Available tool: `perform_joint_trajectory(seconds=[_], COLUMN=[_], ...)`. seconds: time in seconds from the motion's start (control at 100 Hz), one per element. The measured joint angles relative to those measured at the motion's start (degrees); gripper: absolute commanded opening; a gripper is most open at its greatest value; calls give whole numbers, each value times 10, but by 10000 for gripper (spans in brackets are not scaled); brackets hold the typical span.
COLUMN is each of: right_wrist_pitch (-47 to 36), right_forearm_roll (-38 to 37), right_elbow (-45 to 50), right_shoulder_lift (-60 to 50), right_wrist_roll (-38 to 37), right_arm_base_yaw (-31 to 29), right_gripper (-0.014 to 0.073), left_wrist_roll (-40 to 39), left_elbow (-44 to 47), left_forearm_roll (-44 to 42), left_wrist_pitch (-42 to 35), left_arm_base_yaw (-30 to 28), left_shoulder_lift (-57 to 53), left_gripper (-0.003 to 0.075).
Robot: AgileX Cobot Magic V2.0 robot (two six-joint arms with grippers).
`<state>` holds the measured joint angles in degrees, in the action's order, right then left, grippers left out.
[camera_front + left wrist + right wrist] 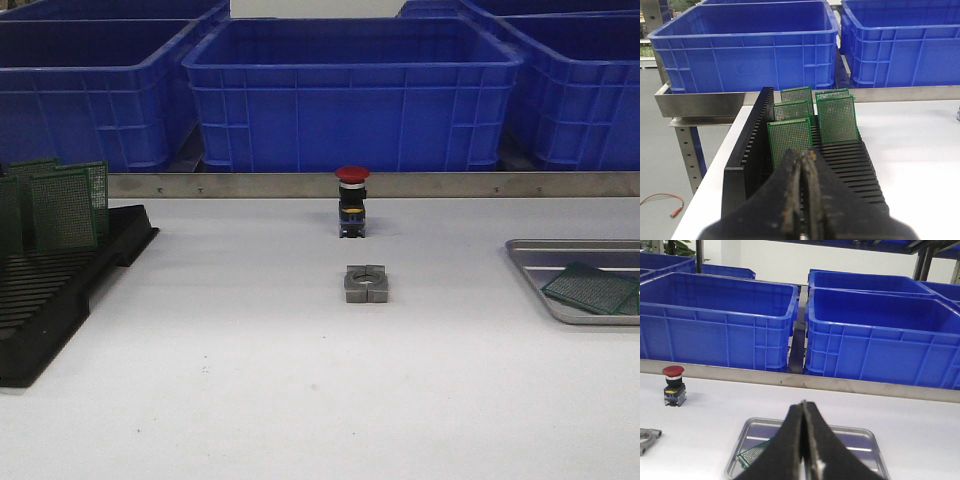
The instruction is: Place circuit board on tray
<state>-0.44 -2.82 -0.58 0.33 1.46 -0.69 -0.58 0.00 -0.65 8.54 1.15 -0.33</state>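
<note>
The left gripper [802,200] has its jaws pressed together, holding nothing, just before the black rack [747,145] where green circuit boards [790,137] stand upright in slots. The right gripper [805,445] is likewise closed and empty, poised over the tray [865,440]; two circuit boards lie flat inside it. Beyond, on the white worktop [250,360], stands a red push-button [674,385], then blue bins [720,325].
</note>
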Motion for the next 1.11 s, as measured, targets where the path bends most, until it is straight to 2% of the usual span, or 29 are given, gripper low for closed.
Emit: perform_joint_trajectory(seconds=[0.13,1.11], right_wrist_pitch=[15,16], right_forearm_roll=[-1,-8], right_elbow=[22,21], right_shoulder_lift=[-8,-9], right_wrist_roll=[-11,-15], right_arm_base_yaw=[-7,-23], right_gripper=[-112,-112], left_wrist_roll=[0,0], left_elbow=[1,0], left_forearm_roll=[0,0], left_wrist_pitch=[0,0], left_arm_base_yaw=[0,0], left_shoulder_lift=[0,0], left_gripper=[-20,-20])
